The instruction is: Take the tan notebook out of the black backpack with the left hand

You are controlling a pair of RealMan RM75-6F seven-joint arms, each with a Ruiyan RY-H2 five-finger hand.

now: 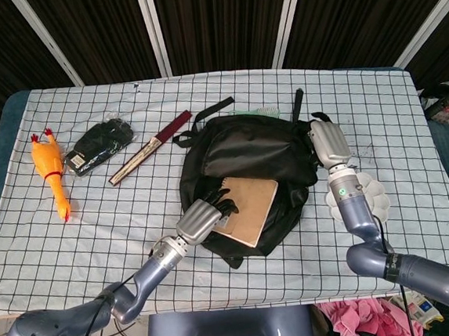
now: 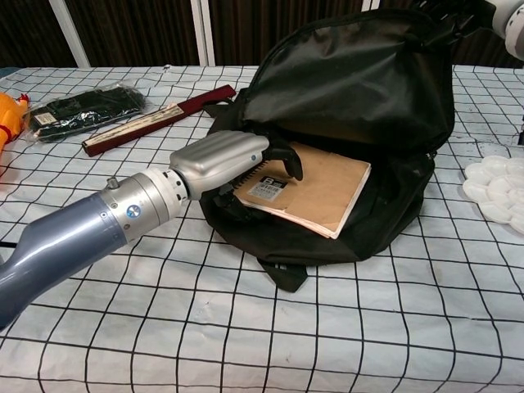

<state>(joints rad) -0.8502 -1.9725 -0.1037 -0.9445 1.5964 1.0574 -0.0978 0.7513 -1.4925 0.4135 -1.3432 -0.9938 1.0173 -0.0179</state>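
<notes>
The black backpack (image 1: 246, 146) (image 2: 352, 90) lies mid-table with its mouth facing the front edge. The tan notebook (image 1: 249, 201) (image 2: 323, 192), spiral-bound with a barcode label, lies inside the opening. My left hand (image 1: 200, 217) (image 2: 219, 157) grips the notebook's near-left corner, dark fingers curled over the cover; the thumb is hidden. My right hand (image 1: 328, 143) holds the backpack's right upper edge and keeps the flap lifted. In the chest view only a sliver of the right hand (image 2: 509, 15) shows at the top right corner.
On the left of the checked cloth lie a yellow rubber chicken (image 1: 49, 167), a black packet (image 1: 100, 143) (image 2: 82, 110) and a dark red folded fan (image 1: 150, 147) (image 2: 155, 119). A green comb (image 1: 255, 112) lies behind the backpack. A white palette (image 1: 375, 194) (image 2: 495, 188) sits to its right.
</notes>
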